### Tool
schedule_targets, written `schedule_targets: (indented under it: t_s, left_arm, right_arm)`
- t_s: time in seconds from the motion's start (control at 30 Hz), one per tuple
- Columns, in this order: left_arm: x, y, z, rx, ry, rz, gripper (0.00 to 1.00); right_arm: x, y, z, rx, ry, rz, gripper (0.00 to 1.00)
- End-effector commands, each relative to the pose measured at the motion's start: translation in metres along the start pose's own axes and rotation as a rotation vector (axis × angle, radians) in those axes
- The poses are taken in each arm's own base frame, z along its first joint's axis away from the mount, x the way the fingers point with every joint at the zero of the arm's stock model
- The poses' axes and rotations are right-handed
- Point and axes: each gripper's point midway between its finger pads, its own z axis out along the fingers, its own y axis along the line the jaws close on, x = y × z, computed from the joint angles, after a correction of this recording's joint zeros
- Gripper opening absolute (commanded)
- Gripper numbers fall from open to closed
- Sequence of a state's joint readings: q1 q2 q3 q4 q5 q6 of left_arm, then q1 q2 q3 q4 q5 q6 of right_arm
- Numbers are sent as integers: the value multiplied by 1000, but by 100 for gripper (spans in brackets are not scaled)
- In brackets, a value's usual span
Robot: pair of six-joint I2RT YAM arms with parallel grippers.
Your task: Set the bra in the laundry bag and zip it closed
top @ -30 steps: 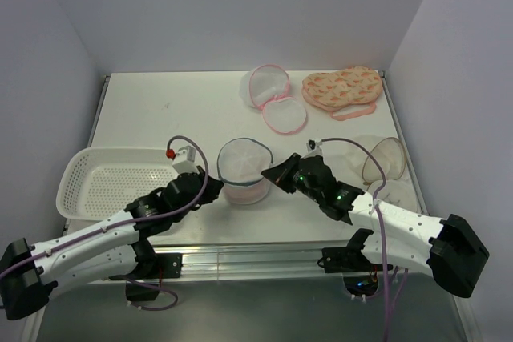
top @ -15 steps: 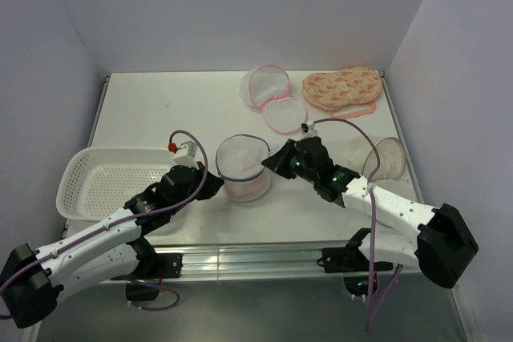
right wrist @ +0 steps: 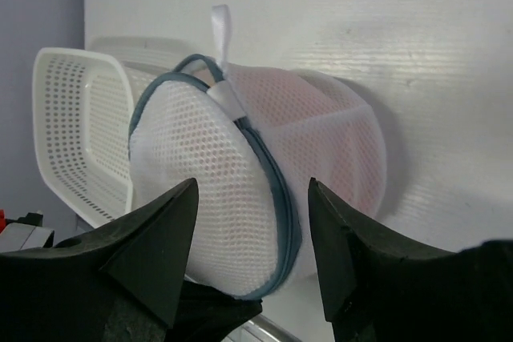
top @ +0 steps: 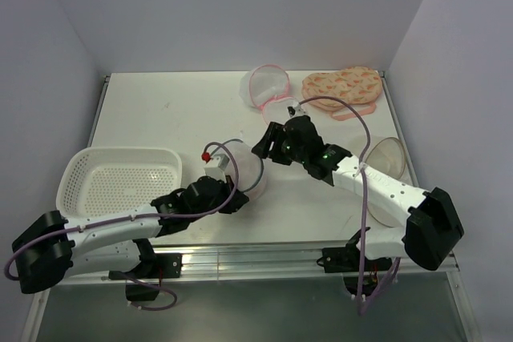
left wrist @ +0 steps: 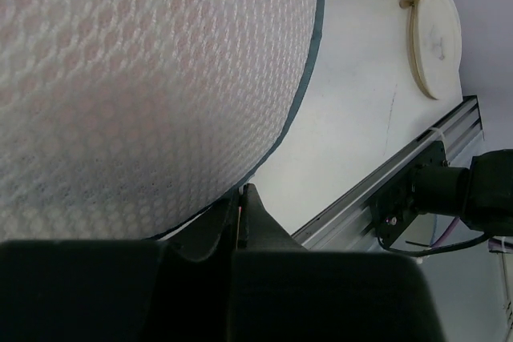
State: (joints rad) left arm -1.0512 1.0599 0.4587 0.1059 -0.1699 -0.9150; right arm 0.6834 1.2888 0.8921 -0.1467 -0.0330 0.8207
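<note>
**While Left Jaws Pinch the Zip Rim, Right Jaws Stand Spread at the Bag**

Where the left gripper (left wrist: 241,202) meets the work, its two fingers are pressed together on the grey zip rim of the laundry bag (left wrist: 136,78), at the lower edge of the mesh dome. A pink tint shows through the white mesh.

Right gripper (right wrist: 251,198): fingers spread wide, one on each side of the bag's near face in the wrist view. Contact with the mesh cannot be confirmed.

Laundry bag: stands on edge on the table (top: 160,110), near the front and centre, between the two grippers. The grey rim runs around the dome with a white loop tab (right wrist: 220,26) at its top. Whether the zip is fully drawn cannot be told.

Surroundings:
- white basket (top: 112,182), just left of the bag, beside the left arm
- pink-rimmed mesh bag (top: 268,84), at the far edge, partly behind the right arm
- peach patterned padded piece (top: 341,88), beside it at the far right
- beige cup-shaped piece (top: 389,158), near the right edge
</note>
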Motion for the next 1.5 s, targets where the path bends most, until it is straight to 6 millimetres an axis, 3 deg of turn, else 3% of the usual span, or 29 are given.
schedule_targets:
  t_s: [0.0, 0.2, 0.37, 0.47, 0.6, 0.7, 0.83, 1.03, 1.27, 1.47]
  left_arm:
    - [-21, -39, 6, 101, -54, -28, 0]
    - [-27, -50, 13, 116, -64, -27, 0]
    - [-29, -53, 13, 120, -68, -24, 0]
    - [-29, -53, 13, 122, -65, -23, 0]
    - [-27, -53, 12, 123, -62, -25, 0]
    - [-27, -53, 11, 120, -61, -23, 0]
    - [-25, -52, 10, 113, -55, -18, 0]
    - [-19, -40, 6, 81, -42, -18, 0]
    - [-22, -8, -11, 8, -73, -35, 0]
    - [-26, 34, -31, -78, -96, -63, 0]
  right_arm:
    - [-10, -5, -23, 41, -43, -1, 65]
    - [18, -7, -47, -39, -18, 79, 65]
    - [53, -1, -43, -114, 33, 138, 64]
    - [62, 7, -38, -140, 41, 187, 64]
    - [64, 12, -30, -154, 33, 227, 63]
    - [64, 11, -26, -157, 22, 252, 57]
    - [65, 9, -19, -142, 28, 256, 31]
    - [52, -3, -15, -100, -17, 243, 7]
    - [29, -18, -17, -60, -54, 179, 2]
    - [18, -27, -13, -51, -38, 127, 1]
